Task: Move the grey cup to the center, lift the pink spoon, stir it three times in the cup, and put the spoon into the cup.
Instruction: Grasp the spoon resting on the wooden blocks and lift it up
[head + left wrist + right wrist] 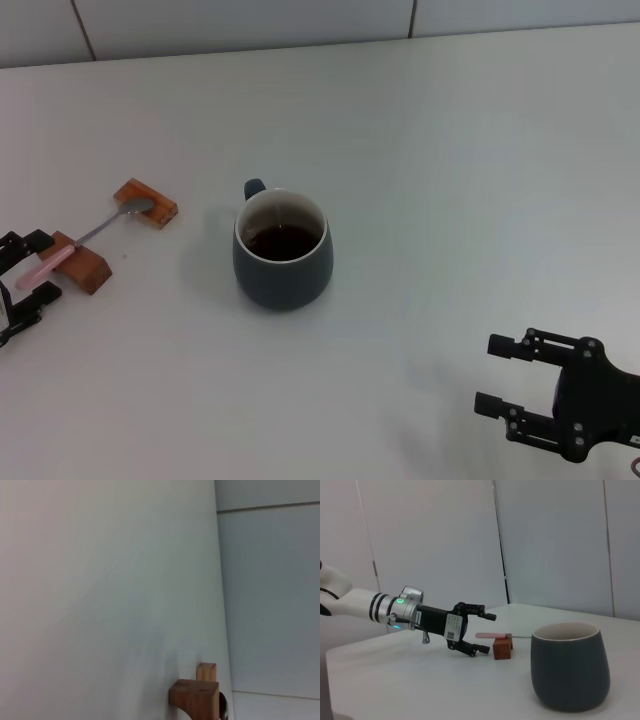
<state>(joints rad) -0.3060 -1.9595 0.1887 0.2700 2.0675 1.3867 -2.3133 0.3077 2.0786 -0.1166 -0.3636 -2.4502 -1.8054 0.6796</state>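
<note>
The grey cup (283, 262) stands upright mid-table with dark liquid inside; the right wrist view shows it close up (570, 675). The pink spoon (60, 257) lies across two wooden blocks to the left, with its metal bowl on the far block and its pink handle (489, 635) on the near one. My left gripper (35, 268) is open at the table's left edge, and its fingers straddle the end of the pink handle without closing on it (486, 633). My right gripper (493, 375) hovers open and holds nothing at the near right, well clear of the cup.
The two wooden blocks (145, 203) (85, 262) hold the spoon off the white table; the left wrist view shows one close up (196, 697). A tiled wall (300, 20) runs along the table's far edge.
</note>
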